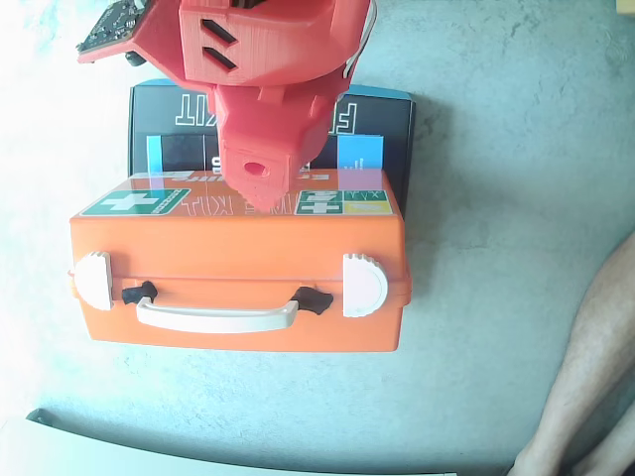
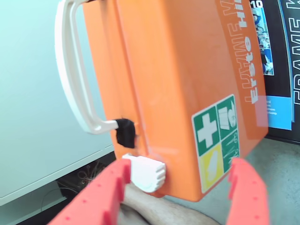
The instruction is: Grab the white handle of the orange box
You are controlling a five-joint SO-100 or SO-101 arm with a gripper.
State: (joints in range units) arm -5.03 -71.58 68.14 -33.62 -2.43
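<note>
Fixed view: orange first-aid case (image 1: 238, 268) stood on a grey floor (image 1: 496, 198), its front edge facing the camera. White handle (image 1: 216, 317) ran across the lower front of the case, hinged on two black brackets (image 1: 139, 293), one at each end. Two round white latches (image 1: 365, 285) sat on the front, one left, one right, outboard of the brackets. Green first-aid cross labels (image 1: 134, 201) were on the top face. A black box with white lettering (image 1: 387, 134) lay behind the case, partly covered by it. Red arm (image 1: 263, 59) hung over the back of the case; the gripper (image 1: 260, 188) pointed down at the top face near the rear edge, well apart from the handle. Claw spread could not be judged from this angle. Bare leg (image 1: 590, 367) at the right edge of the view.

Wrist view: case (image 2: 173, 84) filled the frame, rotated. Handle (image 2: 70, 70) showed at upper left, black bracket (image 2: 125, 131) at its lower end, white latch (image 2: 146, 172) just below that. Green cross label (image 2: 218, 126) at lower right of the case, black box (image 2: 286, 61) at the right edge. Gripper (image 2: 180, 171) was spread wide, both red fingers (image 2: 105, 197) apart at the bottom of the frame, holding nothing. Left finger in this view sat just beside the latch; touching or not, unclear. Handle was not between the fingers.
</note>
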